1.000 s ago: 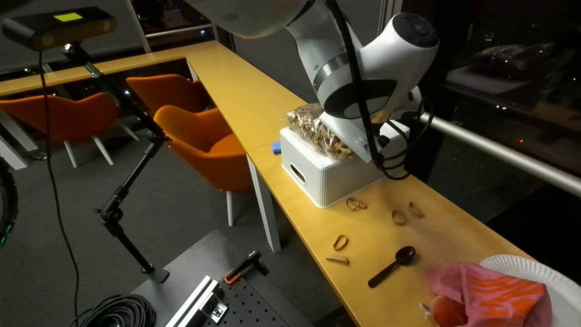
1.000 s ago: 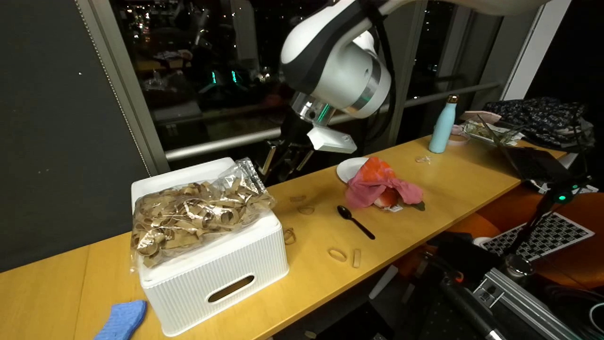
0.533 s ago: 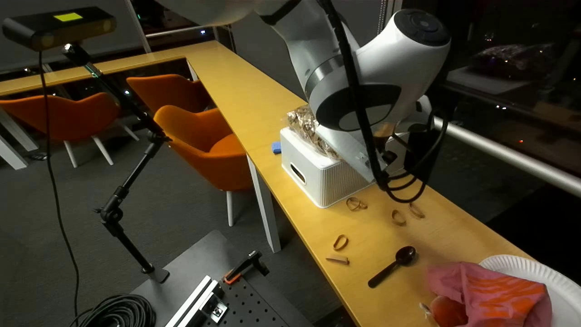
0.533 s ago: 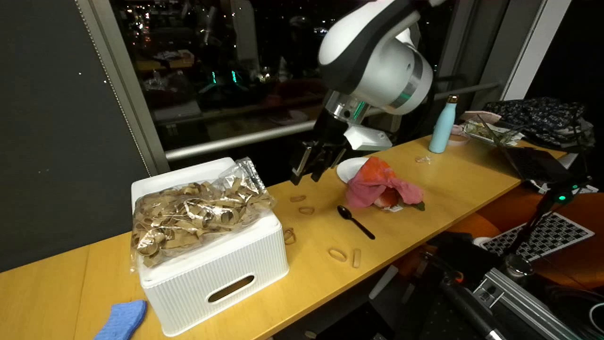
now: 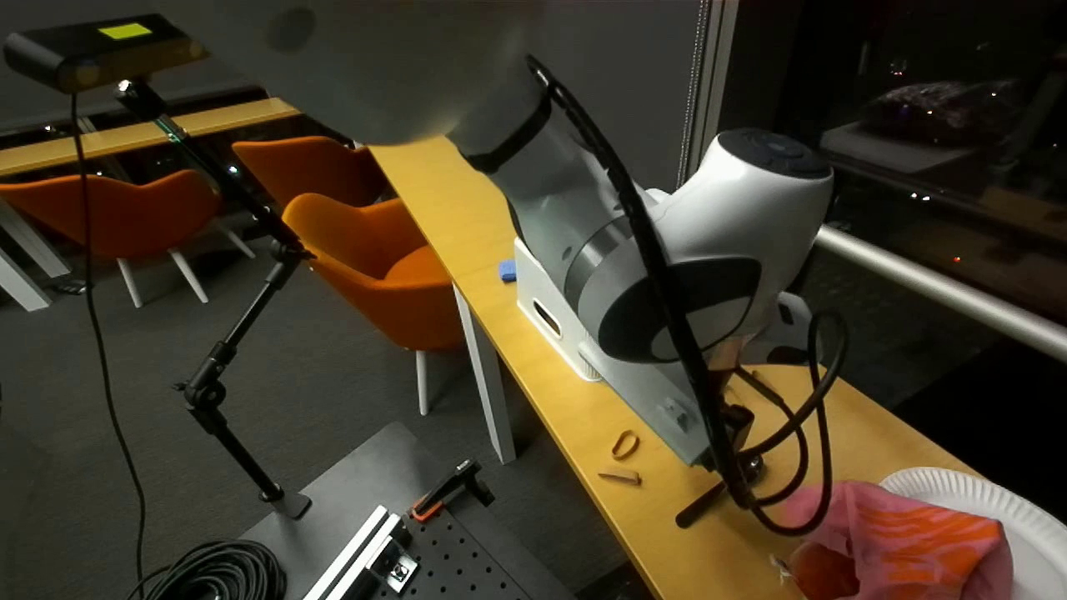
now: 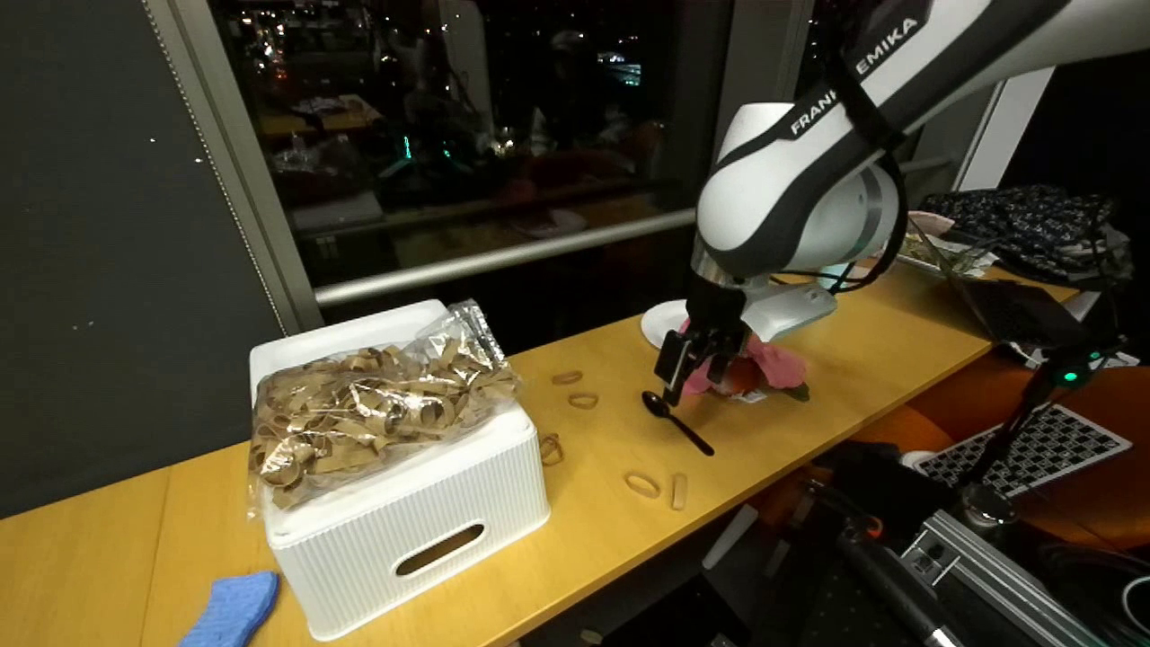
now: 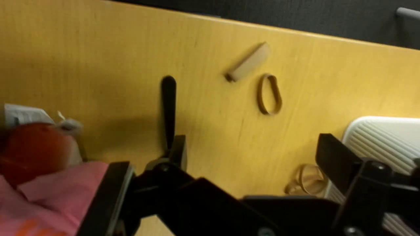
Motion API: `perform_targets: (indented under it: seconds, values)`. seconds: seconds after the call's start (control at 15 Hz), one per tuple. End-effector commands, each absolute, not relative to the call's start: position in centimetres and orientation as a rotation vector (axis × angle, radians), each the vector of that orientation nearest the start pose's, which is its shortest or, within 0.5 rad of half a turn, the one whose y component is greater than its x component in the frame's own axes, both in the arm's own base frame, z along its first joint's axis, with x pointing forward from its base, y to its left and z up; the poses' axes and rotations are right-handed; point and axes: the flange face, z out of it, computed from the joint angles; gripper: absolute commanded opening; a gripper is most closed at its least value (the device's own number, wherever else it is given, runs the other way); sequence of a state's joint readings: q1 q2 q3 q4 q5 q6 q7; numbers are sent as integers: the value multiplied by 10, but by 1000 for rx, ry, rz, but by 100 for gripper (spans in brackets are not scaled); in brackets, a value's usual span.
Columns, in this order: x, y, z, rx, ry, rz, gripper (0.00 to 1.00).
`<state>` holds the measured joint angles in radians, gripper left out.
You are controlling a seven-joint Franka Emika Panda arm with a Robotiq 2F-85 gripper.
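My gripper (image 6: 694, 388) is open and holds nothing, low over the table beside a black spoon (image 6: 690, 433). In the wrist view the fingers (image 7: 252, 142) stand wide apart with bare table between them. The spoon's handle (image 7: 169, 105) shows by the left finger; its bowl is hidden there. A tan ring (image 7: 278, 98) and a flat tan strip (image 7: 251, 62) lie ahead of the fingers. A tangle of tan rings (image 7: 310, 182) lies by the right finger. Two more tan rings (image 6: 583, 401) lie near the table's back. A pink and orange cloth (image 7: 65, 186) covers part of a red round thing (image 7: 36, 149).
A white ribbed box (image 6: 359, 562) stands on the table with a clear bag of tan rings (image 6: 377, 409) on top. A white plate (image 5: 1029, 529) lies behind the cloth. A blue cloth (image 6: 235, 604) lies beside the box. A metal rail (image 6: 512, 259) runs along the window.
The arm has moved away from the white box and down, bringing the gripper from above the table's back edge to beside the spoon. The objects on the table have not moved.
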<state>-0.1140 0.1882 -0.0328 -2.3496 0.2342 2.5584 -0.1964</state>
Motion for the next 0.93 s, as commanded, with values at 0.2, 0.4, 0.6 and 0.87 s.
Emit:
perform_targets:
  seconds: [0.2,0.4,0.6,0.87]
  values:
    - [494,-49,213,-3056,272,77,100]
    - [499,-37,192,-3062,281,98,100]
    - [505,-31,172,-3077,430,82,100]
    - [508,-32,153,-3092,654,58,100]
